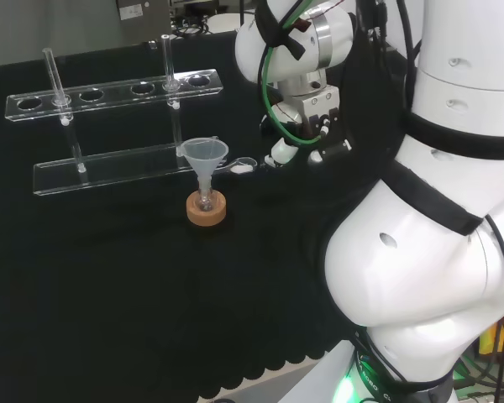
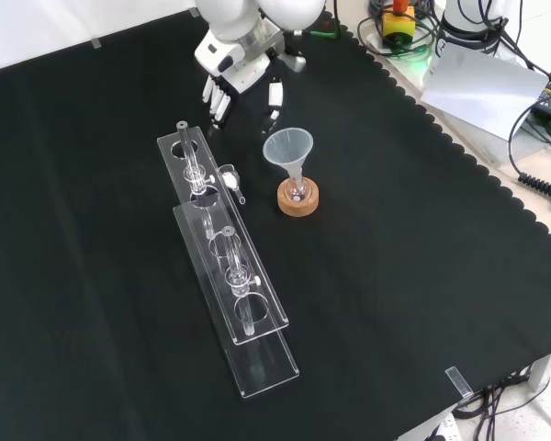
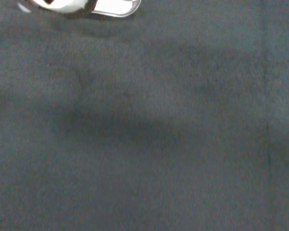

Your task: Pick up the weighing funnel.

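Black-cloth-covered tabletop (image 2: 422,276). Black and white robot hand (image 2: 243,75), at the far side in the front view: fingers (image 2: 217,99) spread and hanging straight down, clasping nothing; whether the tips touch the cloth cannot be told. Small clear scoop-shaped weighing funnel (image 2: 230,180): lying on the cloth, nearer than the hand and apart from it, just beside the far end of the two-tier clear acrylic test-tube rack (image 2: 222,266), with the rack on its left and the large clear cone funnel (image 2: 289,150) on its right; outline faint, contact with the rack unclear. The cone funnel stands mouth up, stem in a small flask on a round cork ring (image 2: 298,200); flask largely hidden. Wrist view: a blurred white part and a clear edge, both cut off, not identifiable.
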### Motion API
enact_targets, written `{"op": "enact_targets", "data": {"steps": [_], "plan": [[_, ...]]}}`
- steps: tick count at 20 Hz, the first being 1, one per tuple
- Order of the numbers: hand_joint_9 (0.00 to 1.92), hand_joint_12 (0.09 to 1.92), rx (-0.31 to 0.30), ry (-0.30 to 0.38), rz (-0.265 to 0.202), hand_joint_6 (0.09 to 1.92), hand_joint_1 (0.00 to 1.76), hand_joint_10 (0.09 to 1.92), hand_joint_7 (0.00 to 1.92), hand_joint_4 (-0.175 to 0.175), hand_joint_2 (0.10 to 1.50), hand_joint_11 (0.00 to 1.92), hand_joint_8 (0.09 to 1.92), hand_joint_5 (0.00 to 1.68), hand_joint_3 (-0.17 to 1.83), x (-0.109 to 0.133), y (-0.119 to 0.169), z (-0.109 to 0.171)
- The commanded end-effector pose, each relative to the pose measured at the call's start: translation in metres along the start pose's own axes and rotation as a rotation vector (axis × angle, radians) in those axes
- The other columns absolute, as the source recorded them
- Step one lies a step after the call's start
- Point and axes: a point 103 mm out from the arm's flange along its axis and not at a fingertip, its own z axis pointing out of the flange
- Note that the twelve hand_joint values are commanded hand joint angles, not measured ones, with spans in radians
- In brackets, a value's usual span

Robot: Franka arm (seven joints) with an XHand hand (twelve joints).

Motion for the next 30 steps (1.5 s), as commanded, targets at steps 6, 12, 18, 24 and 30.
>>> {"op": "enact_targets", "data": {"steps": [6,12,18,24,30], "plan": [[0.9,1.23,-0.015,0.044,-0.001,0.09,0.78,0.47,0.63,-0.059,0.71,0.67,0.69,0.59,0.5,-0.005,0.035,0.016],[0.9,1.23,0.001,0.032,0.003,0.1,0.78,0.47,0.62,-0.061,0.71,0.67,0.69,0.6,0.51,-0.007,0.046,0.022],[0.89,1.22,0.013,0.02,-0.001,0.12,0.78,0.47,0.6,-0.061,0.71,0.66,0.69,0.63,0.51,0.0,0.054,0.024],[0.88,1.23,0.018,0.012,-0.009,0.14,0.78,0.47,0.59,-0.062,0.71,0.65,0.7,0.65,0.51,0.009,0.059,0.028],[0.88,1.23,0.034,0.002,0.004,0.2,0.78,0.48,0.58,-0.063,0.7,0.65,0.72,0.65,0.53,0.011,0.062,0.029]]}}
